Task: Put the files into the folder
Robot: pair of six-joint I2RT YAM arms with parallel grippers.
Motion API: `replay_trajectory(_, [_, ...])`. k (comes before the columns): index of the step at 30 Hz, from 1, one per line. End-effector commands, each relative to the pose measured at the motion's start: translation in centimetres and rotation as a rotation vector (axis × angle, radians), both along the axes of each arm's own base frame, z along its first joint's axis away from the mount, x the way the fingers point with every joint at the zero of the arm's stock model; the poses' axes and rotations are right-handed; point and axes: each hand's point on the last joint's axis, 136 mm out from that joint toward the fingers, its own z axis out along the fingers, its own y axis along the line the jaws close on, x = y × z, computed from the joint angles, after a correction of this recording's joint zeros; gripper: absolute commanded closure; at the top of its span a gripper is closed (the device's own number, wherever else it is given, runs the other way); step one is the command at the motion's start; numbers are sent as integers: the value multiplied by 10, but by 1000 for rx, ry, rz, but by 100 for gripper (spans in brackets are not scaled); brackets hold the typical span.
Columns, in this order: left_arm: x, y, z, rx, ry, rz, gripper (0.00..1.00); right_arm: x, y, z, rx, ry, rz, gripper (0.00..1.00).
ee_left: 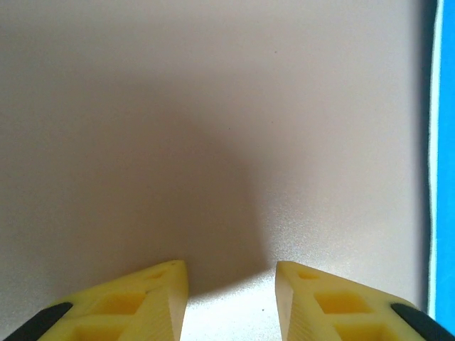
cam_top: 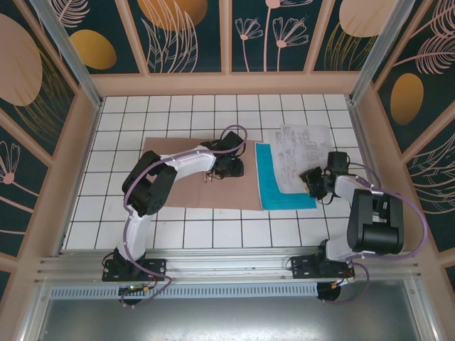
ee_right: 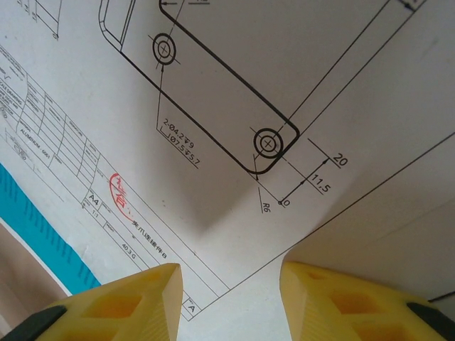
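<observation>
The pinkish-brown folder [cam_top: 227,195] lies flat and open mid-table. My left gripper [cam_top: 209,177] hovers low over its right part, open, with nothing between the yellow fingers [ee_left: 163,298]; bare folder card [ee_left: 213,128] spreads beneath them. Just right of the folder lies the teal-blue sheet [cam_top: 274,192], seen as a strip [ee_left: 444,142] at the edge of the left wrist view. The white printed sheet [cam_top: 298,149] lies askew on top of the teal one. My right gripper [cam_top: 311,179] is open just above the white sheet's near corner [ee_right: 234,213], and a sliver of teal [ee_right: 43,227] shows to its left.
The tabletop is white tile [cam_top: 213,227] inside a wooden-walled enclosure [cam_top: 78,163]. The right wall [cam_top: 377,156] stands close to the right arm. Bare tile lies in front of and behind the sheets.
</observation>
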Motion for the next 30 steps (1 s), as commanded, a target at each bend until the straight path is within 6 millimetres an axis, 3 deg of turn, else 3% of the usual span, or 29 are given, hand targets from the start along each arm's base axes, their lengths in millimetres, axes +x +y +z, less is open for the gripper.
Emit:
replay_trajectory(1, [-18, -12, -27, -39, 102, 32, 61, -24, 10, -24, -11, 117, 37, 55])
replay_trajectory(14, [-5, -49, -8, -225, 95, 169, 63, -30, 37, -23, 56, 109, -2, 56])
replay_trajectory(20, [4, -51, 30, -249, 29, 163, 62, -17, 25, 14, -8, 16, -19, 49])
replay_trajectory(23, [7, -48, 51, -249, -6, 164, 61, -20, 16, 26, -35, -7, -34, 46])
replay_trajectory(26, [7, -43, 65, -236, -31, 167, 60, -31, 8, 24, -42, -8, -52, 45])
replay_trajectory(30, [0, -32, 53, -176, 4, 160, 60, -47, 1, 9, -38, 29, -59, 45])
